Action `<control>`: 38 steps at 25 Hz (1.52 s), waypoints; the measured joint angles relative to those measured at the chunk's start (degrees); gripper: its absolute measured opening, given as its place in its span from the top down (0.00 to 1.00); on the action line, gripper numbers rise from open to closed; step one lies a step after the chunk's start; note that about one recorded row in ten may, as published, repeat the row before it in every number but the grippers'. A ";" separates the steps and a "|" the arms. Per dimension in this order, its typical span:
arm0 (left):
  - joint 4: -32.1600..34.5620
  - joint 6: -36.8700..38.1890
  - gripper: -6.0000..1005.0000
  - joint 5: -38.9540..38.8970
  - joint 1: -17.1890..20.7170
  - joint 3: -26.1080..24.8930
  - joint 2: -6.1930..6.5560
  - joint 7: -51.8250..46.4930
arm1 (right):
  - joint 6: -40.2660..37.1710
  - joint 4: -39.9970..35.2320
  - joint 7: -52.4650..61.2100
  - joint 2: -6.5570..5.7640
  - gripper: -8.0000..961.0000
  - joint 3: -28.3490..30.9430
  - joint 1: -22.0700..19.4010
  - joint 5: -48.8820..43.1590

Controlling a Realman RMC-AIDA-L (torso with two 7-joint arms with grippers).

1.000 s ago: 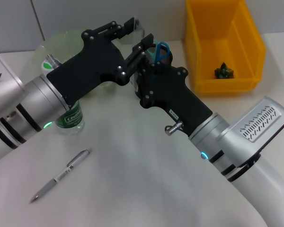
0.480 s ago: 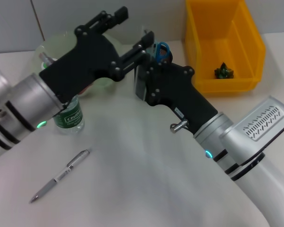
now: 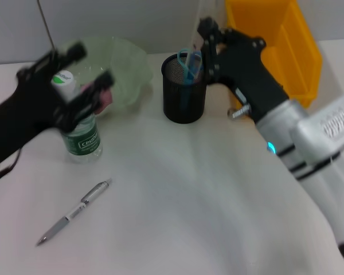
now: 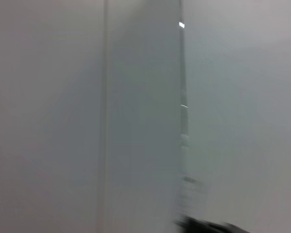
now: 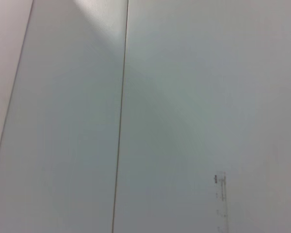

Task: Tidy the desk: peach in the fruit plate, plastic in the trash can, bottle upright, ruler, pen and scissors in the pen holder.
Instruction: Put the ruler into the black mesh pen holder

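My right gripper [image 3: 205, 28] is raised just above the black mesh pen holder [image 3: 183, 94], shut on the clear ruler [image 5: 221, 194], which stands upright. The light blue scissors [image 3: 189, 60] stand inside the pen holder. My left gripper [image 3: 83, 71] is open and empty, blurred, over the upright bottle [image 3: 81, 134] and in front of the pale green fruit plate [image 3: 123, 63]. A pinkish thing [image 3: 102, 96], maybe the peach, shows at the plate's near rim. The silver pen [image 3: 74, 212] lies on the desk [image 3: 178, 195] at the front left.
The yellow trash can [image 3: 286, 40] stands at the back right, partly behind my right arm; its contents are hidden. Both wrist views face the pale wall.
My left gripper opened wider and swung away left, toward the bottle. My right gripper rose with the ruler and shifted right, uncovering the pen holder.
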 joint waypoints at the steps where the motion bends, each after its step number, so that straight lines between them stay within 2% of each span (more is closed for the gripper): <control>1: 0.00 0.00 0.33 0.00 0.00 0.00 0.00 0.00 | 1.05 -1.08 1.13 -0.02 0.98 0.55 1.16 -0.13; 2: 0.00 0.00 0.33 0.00 0.00 0.00 0.00 0.00 | 1.90 -2.01 2.46 -0.05 0.98 0.79 2.09 -0.14; 3: -8.69 14.58 0.33 10.58 -2.53 -7.56 3.21 -3.85 | 3.19 -3.46 4.31 -0.06 0.98 0.95 3.30 -0.16; 4: -8.69 14.58 0.33 10.58 -2.53 -7.56 3.21 -3.85 | 3.19 -3.46 4.31 -0.06 0.98 0.95 3.30 -0.16; 5: -11.06 19.55 0.33 14.57 -3.05 -11.12 3.48 -3.67 | 4.23 -4.64 5.15 -0.06 0.98 1.06 4.10 -0.17; 8: -11.94 22.09 0.33 17.34 -3.14 -13.55 3.47 -3.64 | 6.20 -5.75 5.29 0.00 0.98 1.29 4.85 -0.04; 10: -12.18 23.31 0.33 21.30 -2.65 -17.56 2.43 -3.94 | 7.17 -5.89 5.34 0.04 0.98 1.43 5.00 0.01; 14: -12.18 23.31 0.33 21.30 -2.65 -17.56 2.43 -3.94 | 10.94 -6.15 5.42 0.06 0.98 2.13 5.24 -0.05; 15: -12.23 23.14 0.33 22.02 -2.43 -18.04 1.80 -3.95 | 11.98 -6.23 5.43 0.06 0.98 2.16 5.34 -0.09; 18: -12.26 23.00 0.33 22.04 -2.52 -18.08 1.55 -3.77 | 13.83 -6.44 5.50 0.12 0.98 2.13 5.88 -0.17; 27: -12.31 22.83 0.34 22.13 -2.73 -18.50 1.12 -3.24 | 17.21 -7.29 6.83 0.21 0.97 1.51 7.17 -1.14; 33: -12.31 22.81 0.33 22.21 -2.56 -18.56 1.09 -3.12 | 17.58 -7.35 6.91 0.43 0.97 1.95 6.07 -3.91; 36: -12.31 22.77 0.33 22.22 -2.41 -18.61 1.09 -3.07 | 16.77 -7.36 6.91 0.43 0.85 1.95 5.59 -3.93; 38: -12.31 22.65 0.33 22.22 -2.32 -18.62 1.08 -3.07 | 13.13 -7.39 6.92 0.42 0.77 1.95 4.07 -3.95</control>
